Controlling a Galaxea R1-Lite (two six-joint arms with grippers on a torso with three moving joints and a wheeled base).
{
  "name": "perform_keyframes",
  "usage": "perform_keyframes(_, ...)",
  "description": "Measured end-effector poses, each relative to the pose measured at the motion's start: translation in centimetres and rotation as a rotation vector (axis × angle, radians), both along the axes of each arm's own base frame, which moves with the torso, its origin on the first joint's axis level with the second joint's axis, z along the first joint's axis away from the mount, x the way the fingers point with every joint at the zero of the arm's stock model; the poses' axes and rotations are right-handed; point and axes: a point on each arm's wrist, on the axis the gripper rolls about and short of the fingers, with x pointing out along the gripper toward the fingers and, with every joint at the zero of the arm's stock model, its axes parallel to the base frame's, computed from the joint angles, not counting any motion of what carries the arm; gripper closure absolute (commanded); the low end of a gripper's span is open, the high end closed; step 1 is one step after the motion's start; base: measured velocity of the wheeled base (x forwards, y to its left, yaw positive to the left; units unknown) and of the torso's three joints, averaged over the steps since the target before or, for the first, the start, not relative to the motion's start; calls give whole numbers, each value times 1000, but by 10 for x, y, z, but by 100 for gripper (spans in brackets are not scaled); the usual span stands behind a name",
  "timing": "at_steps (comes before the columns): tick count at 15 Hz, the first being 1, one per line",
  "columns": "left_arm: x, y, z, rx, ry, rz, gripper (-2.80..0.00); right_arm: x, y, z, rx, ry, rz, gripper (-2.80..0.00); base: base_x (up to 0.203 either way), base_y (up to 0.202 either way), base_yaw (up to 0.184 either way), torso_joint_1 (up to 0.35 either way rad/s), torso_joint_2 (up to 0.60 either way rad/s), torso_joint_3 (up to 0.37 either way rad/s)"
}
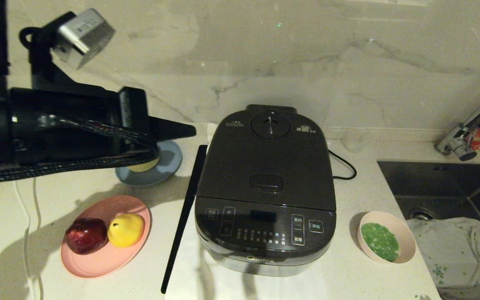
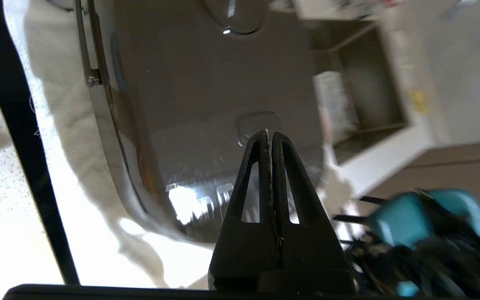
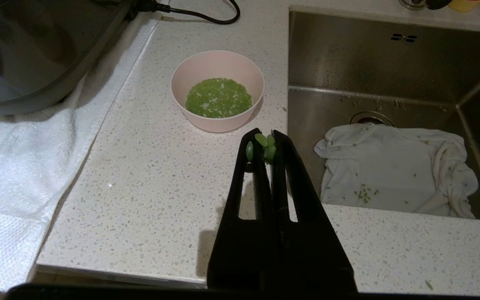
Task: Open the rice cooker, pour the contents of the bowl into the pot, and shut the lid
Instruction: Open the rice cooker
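Observation:
The dark grey rice cooker (image 1: 265,196) stands mid-counter on a white towel, its lid (image 1: 267,162) down, so the pot is hidden. My left gripper (image 1: 190,130) is shut and empty, hovering left of the cooker's back corner. In the left wrist view the left gripper (image 2: 270,132) points across the lid towards the oval latch button (image 2: 258,123). The pink bowl (image 1: 406,239) with the green contents (image 1: 380,241) sits right of the cooker. My right gripper (image 3: 266,134) is shut above the counter short of the bowl (image 3: 219,66), with a few green bits stuck at its tips.
A pink plate (image 1: 98,260) with a red and a yellow fruit lies front left. Behind it is a blue plate (image 1: 169,162) partly hidden by my arm. A black strip (image 1: 181,216) runs along the cooker's left. The sink (image 1: 440,183) with a white cloth (image 1: 456,250) is at the right.

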Motion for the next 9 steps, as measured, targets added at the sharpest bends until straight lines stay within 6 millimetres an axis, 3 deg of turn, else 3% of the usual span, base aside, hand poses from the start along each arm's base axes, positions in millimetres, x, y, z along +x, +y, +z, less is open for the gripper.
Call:
perform_keyframes(4,15,-45,-20,33,8,43,0,0,0,0,0,0,0,0,0,0,0,0,0,0)
perform_keyframes(9,25,-63,-42,32,113,60,0,0,0,0,0,0,0,0,0,0,0,0,0,0)
